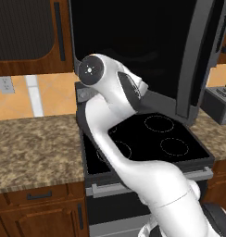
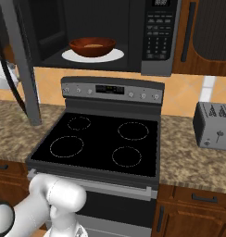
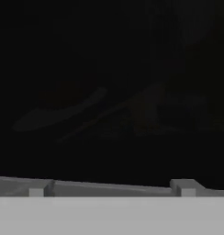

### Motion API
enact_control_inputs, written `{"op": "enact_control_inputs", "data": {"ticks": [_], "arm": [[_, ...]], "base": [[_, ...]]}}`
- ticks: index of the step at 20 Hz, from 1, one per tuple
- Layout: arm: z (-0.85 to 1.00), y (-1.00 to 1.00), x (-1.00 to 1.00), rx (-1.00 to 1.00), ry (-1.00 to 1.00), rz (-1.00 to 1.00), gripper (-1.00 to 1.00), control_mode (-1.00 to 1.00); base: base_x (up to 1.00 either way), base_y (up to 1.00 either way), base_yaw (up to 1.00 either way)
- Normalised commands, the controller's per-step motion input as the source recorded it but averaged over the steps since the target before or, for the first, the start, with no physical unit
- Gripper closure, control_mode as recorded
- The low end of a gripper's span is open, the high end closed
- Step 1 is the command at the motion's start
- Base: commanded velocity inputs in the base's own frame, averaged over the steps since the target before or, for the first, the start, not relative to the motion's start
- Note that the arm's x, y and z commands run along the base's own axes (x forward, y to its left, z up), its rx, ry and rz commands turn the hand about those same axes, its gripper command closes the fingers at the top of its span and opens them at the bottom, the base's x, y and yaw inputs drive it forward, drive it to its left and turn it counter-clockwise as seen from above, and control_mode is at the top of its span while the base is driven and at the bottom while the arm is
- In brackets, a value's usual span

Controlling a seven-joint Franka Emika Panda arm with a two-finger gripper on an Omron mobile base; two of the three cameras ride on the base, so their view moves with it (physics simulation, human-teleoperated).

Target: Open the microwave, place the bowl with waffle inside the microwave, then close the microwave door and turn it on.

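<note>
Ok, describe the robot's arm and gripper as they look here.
The arm is glossy white with rounded, tube-like links. A dark grey round joint cap carries a small white centre mark. The gripper shows two small grey, blocky fingertips. No cables show.

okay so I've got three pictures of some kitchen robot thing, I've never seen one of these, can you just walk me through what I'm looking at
It's a computer-rendered kitchen. The white curvy shape is a robot arm on a driving base. Two cameras ride behind it, left and right; the third sits on its hand, facing dark glass.

Above the stove hangs a microwave, its door swung open to the left. Inside, a brown bowl sits on the white turntable plate. A grey toaster stands on the granite counter. The gripper is open, holding nothing.
</note>
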Motion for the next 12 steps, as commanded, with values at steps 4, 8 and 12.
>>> {"op": "enact_control_inputs", "data": {"ticks": [4,8,12], "arm": [[0.04,-0.86,0.69,0.12,-0.07,0.16,-1.0,-1.0],[0.0,-0.85,0.84,0.12,-0.07,0.17,-1.0,-1.0],[0.03,-0.79,0.91,0.13,-0.06,0.16,-1.0,-1.0]], "base": [[0.0,0.0,0.0],[0.0,0.0,0.0],[0.0,0.0,0.0]]}}
